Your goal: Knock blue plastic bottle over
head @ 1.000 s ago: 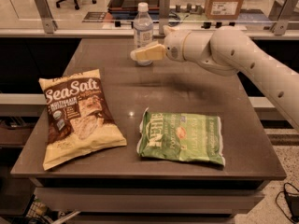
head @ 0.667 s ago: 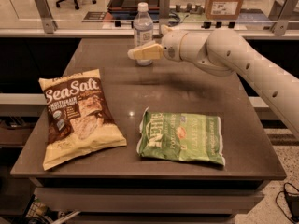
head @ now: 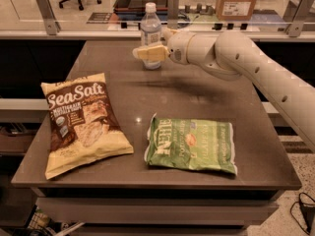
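The blue plastic bottle (head: pixel 150 31) stands upright near the far edge of the dark table (head: pixel 162 90), a slim clear bottle with a white cap. My gripper (head: pixel 147 52) reaches in from the right on a white arm and sits right in front of the bottle's lower half, covering it. Its yellowish fingers (head: pixel 150 53) point left, at or against the bottle.
A brown and yellow Sea Salt chip bag (head: pixel 81 122) lies at the front left. A green chip bag (head: pixel 192 144) lies at the front right. A glass barrier with metal posts (head: pixel 44 6) and a cardboard box (head: pixel 237 1) stand behind the table.
My gripper has shifted slightly to the left along the front of the bottle. The bottle still stands upright in the same spot.
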`<state>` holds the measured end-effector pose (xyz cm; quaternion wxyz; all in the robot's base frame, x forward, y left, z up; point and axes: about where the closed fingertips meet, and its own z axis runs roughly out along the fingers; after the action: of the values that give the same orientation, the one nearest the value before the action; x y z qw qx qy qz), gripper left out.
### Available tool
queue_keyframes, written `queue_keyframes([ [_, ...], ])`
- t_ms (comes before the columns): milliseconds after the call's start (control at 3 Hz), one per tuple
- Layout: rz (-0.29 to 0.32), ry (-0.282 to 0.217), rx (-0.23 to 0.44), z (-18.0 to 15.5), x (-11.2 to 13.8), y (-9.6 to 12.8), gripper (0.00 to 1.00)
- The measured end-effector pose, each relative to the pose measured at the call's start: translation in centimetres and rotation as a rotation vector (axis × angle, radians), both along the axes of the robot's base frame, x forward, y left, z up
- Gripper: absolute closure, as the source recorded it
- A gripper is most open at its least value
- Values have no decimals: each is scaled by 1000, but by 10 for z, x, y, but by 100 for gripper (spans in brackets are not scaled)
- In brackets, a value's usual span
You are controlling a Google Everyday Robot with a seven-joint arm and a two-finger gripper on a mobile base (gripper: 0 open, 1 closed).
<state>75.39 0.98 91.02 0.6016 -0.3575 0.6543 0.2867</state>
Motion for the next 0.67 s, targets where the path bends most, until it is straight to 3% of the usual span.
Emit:
queue_keyframes([
  [667,8,1,1,0,-1,6,63],
])
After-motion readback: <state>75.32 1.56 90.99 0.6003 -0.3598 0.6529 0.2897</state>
